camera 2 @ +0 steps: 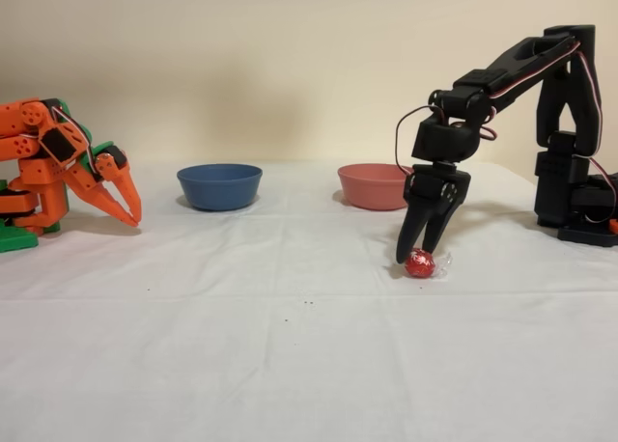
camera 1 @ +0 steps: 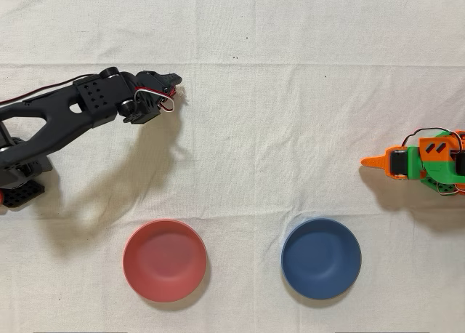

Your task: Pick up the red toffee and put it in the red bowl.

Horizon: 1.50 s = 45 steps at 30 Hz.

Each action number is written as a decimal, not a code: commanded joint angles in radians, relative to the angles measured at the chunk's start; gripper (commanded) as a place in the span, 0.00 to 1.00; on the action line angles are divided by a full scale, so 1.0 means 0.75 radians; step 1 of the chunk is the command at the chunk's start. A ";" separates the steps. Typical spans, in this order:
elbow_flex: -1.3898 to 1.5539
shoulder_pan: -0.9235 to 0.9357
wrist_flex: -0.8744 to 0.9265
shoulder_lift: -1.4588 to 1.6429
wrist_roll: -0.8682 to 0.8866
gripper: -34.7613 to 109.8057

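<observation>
The red toffee [camera 2: 420, 263] lies on the white cloth in the fixed view, a small shiny red ball with a clear wrapper end sticking out to its right. My black arm's gripper [camera 2: 415, 255] points down right over it. The fingers are open and spread in a narrow V, their tips level with the top of the candy and on either side of it. Seen from overhead, the gripper [camera 1: 173, 86] is at the upper left and covers the toffee. The red bowl [camera 1: 165, 260] sits empty near the lower edge, below the gripper; in the fixed view the red bowl [camera 2: 375, 186] stands behind the gripper.
A blue bowl [camera 1: 321, 258] sits empty to the right of the red one in the overhead view; the fixed view has the blue bowl [camera 2: 219, 186] at the left. The idle orange arm [camera 1: 421, 162] rests at the right edge.
</observation>
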 commanded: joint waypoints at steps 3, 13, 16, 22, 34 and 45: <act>-0.094 -0.043 0.010 0.014 0.014 0.47; -0.129 -0.082 0.025 -0.016 0.043 0.47; -0.133 -0.086 0.022 -0.022 0.041 0.46; -0.137 -0.092 0.020 -0.031 0.041 0.46; -0.131 -0.090 0.004 -0.045 0.029 0.45; -0.125 -0.082 -0.012 -0.055 0.004 0.44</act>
